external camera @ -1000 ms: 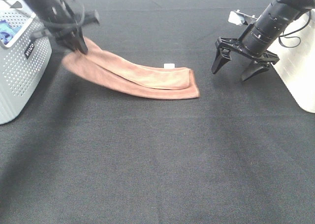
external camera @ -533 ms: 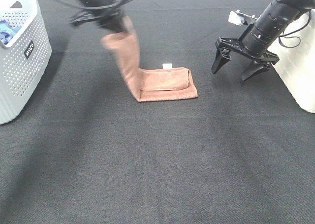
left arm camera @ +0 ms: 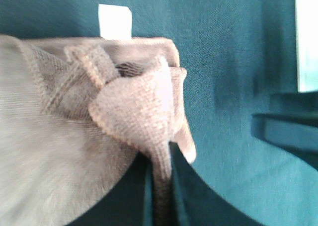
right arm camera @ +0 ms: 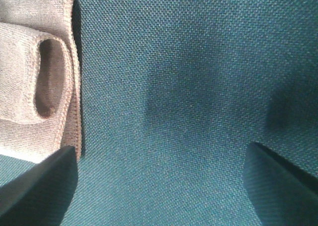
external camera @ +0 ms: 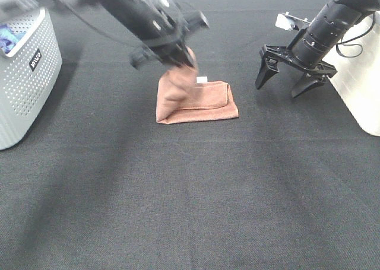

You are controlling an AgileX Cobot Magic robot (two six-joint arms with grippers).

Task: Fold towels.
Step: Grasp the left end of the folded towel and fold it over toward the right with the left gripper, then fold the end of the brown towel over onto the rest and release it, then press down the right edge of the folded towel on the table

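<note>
Left hand pinched on the towel, arm stretched inward; right hand splayed wide, pointing down.

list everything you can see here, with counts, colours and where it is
towel: 1, reddish-brown, partly folded mid-table, one end lifted
tag: 1, white, at the towel's far edge
basket: 1, white, perforated, left edge
blue cloth: 1, blue, inside the basket
container: 1, white, right edge, only partly in view
table cover: 1, black, under everything
left gripper: 1, black, shut on the towel's lifted end
right gripper: 1, black, open and empty, right of the towel
</note>
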